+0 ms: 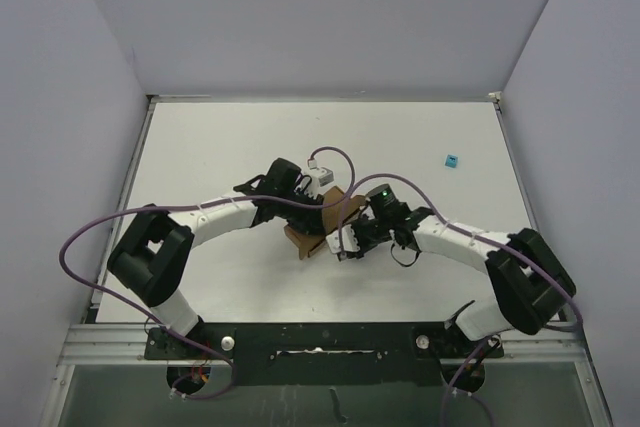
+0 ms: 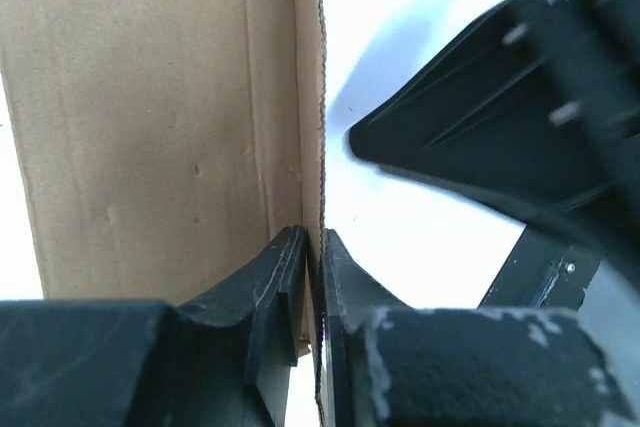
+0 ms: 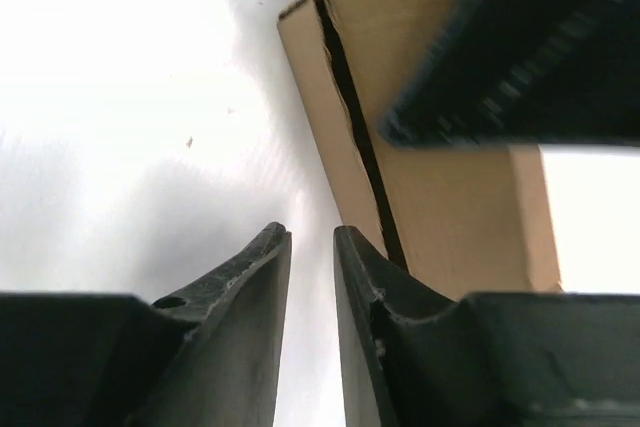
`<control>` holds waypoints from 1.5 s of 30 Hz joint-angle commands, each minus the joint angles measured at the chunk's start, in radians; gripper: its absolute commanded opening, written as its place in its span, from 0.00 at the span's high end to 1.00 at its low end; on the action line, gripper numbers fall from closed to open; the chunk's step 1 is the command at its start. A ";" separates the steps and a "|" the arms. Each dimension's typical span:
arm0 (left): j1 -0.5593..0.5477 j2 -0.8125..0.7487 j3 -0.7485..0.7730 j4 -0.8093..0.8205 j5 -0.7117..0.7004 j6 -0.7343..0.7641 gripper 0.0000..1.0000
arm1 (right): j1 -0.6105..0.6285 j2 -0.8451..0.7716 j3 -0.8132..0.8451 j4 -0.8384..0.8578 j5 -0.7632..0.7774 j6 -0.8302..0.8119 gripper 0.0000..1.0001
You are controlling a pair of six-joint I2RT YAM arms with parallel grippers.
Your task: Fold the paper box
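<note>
The right fingers [image 3: 245,292] stand slightly parted just beside the paper box [image 3: 450,217].

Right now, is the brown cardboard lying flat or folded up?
Partly folded. The paper box has panels meeting at angles, not one flat sheet; the right wrist view shows a corner with a seam gaping.

Pale grey walls [image 1: 300,17] enclose a brightly lit white table [image 1: 230,147].

The paper box [image 1: 308,237] lies on the table [image 1: 220,147]; cube [image 1: 452,160] behind, right.
</note>
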 commanded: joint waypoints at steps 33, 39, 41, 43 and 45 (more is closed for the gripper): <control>0.027 -0.205 0.029 -0.022 0.082 -0.081 0.51 | -0.443 0.000 0.347 -0.238 -0.462 0.327 0.55; 0.065 -0.301 -0.023 0.009 -0.042 -0.077 0.55 | -0.456 0.105 0.359 -0.225 -0.404 0.484 0.78; 0.105 -0.306 -0.034 0.014 -0.052 -0.074 0.55 | -0.456 0.142 0.378 -0.221 -0.375 0.540 0.83; 0.141 -0.294 -0.042 0.018 -0.047 -0.081 0.56 | -0.456 0.173 0.402 -0.237 -0.355 0.565 0.86; 0.154 -0.282 -0.054 0.038 -0.042 -0.101 0.56 | -0.451 0.198 0.411 -0.250 -0.344 0.574 0.88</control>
